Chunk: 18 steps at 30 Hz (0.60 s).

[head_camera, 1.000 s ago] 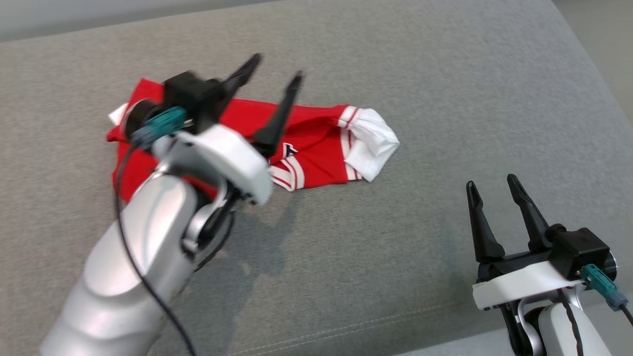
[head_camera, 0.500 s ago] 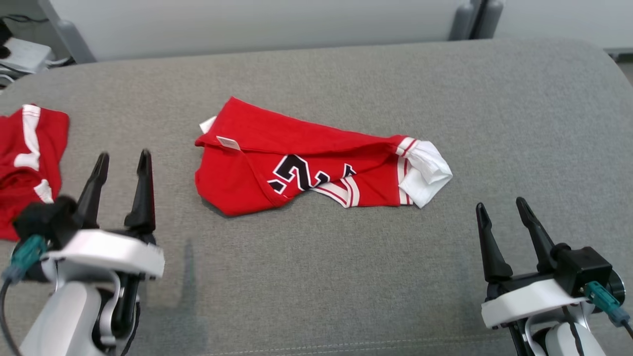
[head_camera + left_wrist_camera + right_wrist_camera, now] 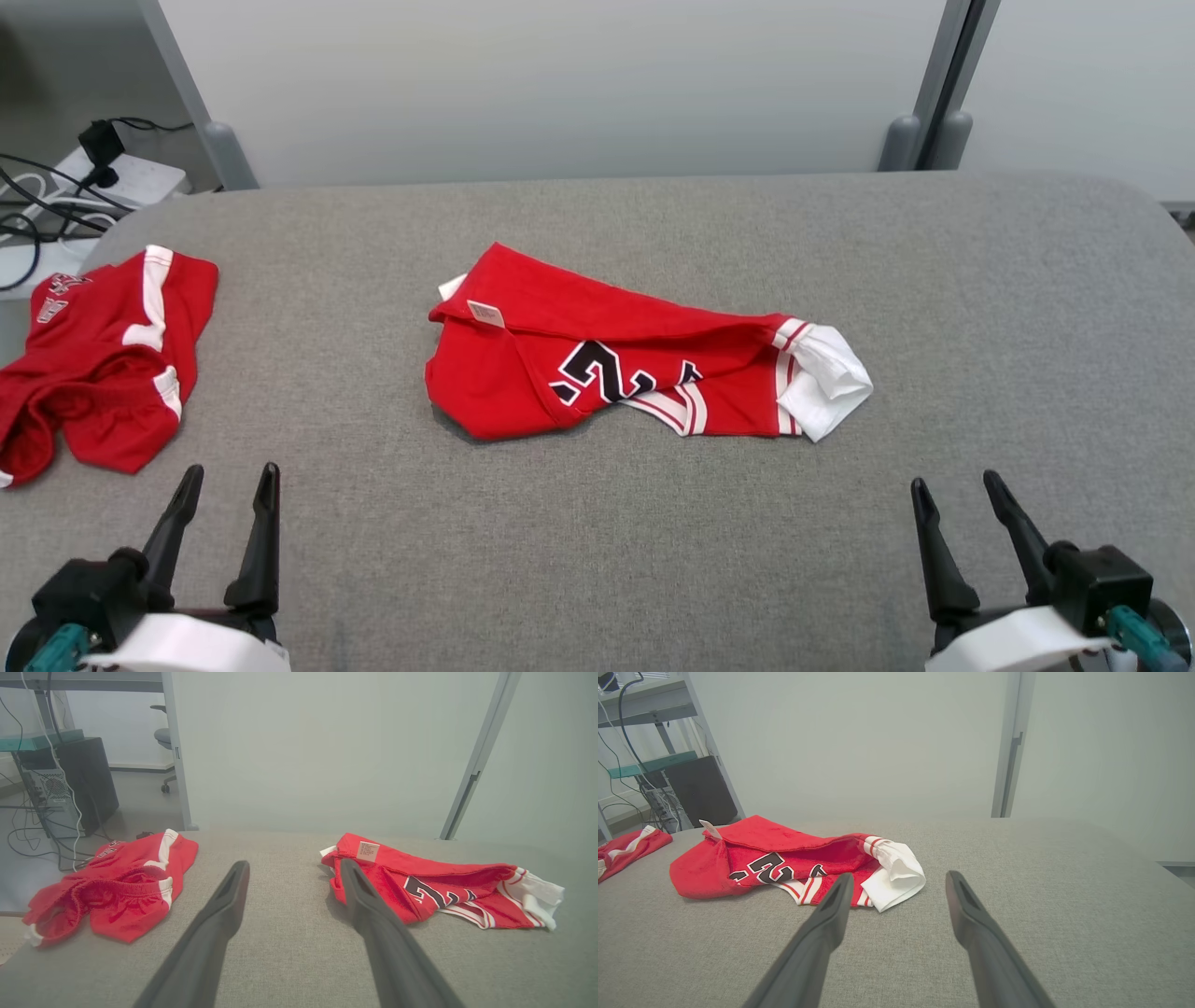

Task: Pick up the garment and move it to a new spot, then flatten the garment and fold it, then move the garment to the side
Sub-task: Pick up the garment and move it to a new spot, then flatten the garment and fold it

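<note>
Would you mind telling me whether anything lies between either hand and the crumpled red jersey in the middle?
Nothing visible does: only bare grey fabric surface separates the open left hand and open right hand from the crumpled red jersey with black numerals.

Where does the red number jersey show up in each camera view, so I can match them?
Head view: jersey in the middle of the picture.
Left wrist view: jersey right of centre.
Right wrist view: jersey left of centre.
Shared landmark: its white sleeve, at the jersey's right end in all three.
</note>
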Tool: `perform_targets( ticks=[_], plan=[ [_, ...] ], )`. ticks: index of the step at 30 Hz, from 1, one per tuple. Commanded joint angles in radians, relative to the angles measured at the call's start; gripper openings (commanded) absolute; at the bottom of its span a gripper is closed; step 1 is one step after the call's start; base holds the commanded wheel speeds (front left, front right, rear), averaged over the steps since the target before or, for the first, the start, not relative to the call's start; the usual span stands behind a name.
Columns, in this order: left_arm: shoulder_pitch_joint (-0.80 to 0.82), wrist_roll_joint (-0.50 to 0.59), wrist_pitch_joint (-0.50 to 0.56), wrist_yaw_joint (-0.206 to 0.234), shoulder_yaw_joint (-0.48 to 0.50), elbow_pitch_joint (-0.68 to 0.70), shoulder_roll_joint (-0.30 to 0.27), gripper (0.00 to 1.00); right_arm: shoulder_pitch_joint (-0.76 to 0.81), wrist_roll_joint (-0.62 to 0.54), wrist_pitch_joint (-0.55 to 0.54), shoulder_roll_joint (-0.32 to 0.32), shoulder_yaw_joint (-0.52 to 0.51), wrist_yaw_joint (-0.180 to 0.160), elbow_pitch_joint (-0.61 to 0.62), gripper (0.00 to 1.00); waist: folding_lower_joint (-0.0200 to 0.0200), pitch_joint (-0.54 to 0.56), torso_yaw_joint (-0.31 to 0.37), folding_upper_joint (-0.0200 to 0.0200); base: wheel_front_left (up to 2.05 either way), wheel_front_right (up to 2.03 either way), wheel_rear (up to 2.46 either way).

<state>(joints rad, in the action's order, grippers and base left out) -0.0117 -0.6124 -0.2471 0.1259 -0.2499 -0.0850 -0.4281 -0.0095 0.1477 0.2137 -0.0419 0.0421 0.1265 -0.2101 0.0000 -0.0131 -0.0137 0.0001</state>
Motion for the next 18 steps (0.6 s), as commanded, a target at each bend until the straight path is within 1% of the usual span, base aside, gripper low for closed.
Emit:
perform_targets(
  ticks=[1,7,18],
  plan=[
    [0.025,0.011,-0.009,0.008,0.044,0.032,-0.029,1.0,-0.004,-0.009,-0.004,-0.009,0.021,0.004,0.024,1.0,0.0,0.016,-0.006,-0.0001,0.0,0.0,0.0],
    [-0.034,0.021,-0.009,0.035,0.045,0.073,-0.028,1.0,0.055,-0.029,-0.028,-0.009,0.014,0.004,0.063,1.0,0.0,0.04,-0.005,-0.0001,0.0,0.0,0.0],
    [-0.088,0.013,0.016,0.078,0.057,0.119,-0.038,1.0,0.113,-0.03,-0.058,-0.008,0.023,0.004,0.135,1.0,0.0,0.066,0.028,-0.0001,0.0,0.0,0.0]
  ],
)
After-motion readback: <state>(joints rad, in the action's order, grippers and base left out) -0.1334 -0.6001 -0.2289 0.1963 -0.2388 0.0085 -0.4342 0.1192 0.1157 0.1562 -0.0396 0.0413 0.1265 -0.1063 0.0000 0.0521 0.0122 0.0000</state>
